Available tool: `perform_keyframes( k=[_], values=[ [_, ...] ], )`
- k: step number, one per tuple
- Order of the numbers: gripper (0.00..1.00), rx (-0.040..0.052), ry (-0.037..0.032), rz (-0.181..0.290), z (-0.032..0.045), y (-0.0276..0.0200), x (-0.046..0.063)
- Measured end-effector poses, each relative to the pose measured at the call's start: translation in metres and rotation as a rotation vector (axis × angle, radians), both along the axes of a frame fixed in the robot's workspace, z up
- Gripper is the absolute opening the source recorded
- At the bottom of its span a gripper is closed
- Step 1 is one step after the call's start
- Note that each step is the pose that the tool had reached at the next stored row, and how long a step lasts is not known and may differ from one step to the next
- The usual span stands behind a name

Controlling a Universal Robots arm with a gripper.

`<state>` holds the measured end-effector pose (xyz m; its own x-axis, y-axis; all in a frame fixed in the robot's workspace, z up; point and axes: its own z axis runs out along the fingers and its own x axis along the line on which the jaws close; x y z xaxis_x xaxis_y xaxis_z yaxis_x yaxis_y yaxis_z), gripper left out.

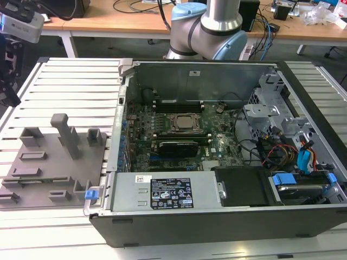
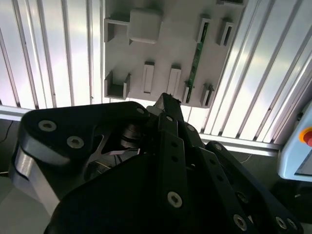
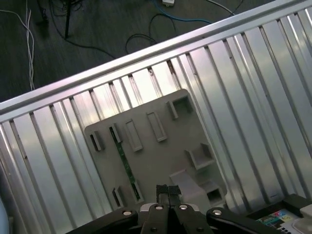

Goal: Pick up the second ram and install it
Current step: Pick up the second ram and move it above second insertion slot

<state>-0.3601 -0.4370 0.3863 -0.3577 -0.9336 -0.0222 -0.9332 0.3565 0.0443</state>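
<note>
The second ram (image 2: 197, 61) is a thin green stick standing on edge in the holders of the grey tray (image 2: 170, 48). It is also visible in the first wrist view (image 3: 125, 163), and in the exterior view as a thin strip (image 1: 40, 179) along the tray's near side. My gripper (image 3: 168, 191) hangs well above the tray, shut, with its fingertips pressed together and nothing between them. In the second wrist view the gripper (image 2: 165, 103) points down at the tray, near one end of the ram. In the exterior view the gripper (image 1: 10, 81) is at the far left.
An open computer case (image 1: 217, 216) lies at the exterior view's right of the tray. Inside it are the motherboard (image 1: 179, 135), black memory slots (image 1: 176, 105), cables and a drive bay. The tray carries several grey blocks, one a tall post (image 1: 68, 132). The ribbed metal table (image 3: 273, 87) extends all round.
</note>
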Motion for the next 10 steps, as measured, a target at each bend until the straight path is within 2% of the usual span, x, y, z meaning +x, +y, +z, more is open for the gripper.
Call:
perform_keyframes(
  k=[10],
  values=[
    [0.11, 0.0000, 0.0000, 0.078, 0.0000, 0.0000, 0.0000]
  ],
)
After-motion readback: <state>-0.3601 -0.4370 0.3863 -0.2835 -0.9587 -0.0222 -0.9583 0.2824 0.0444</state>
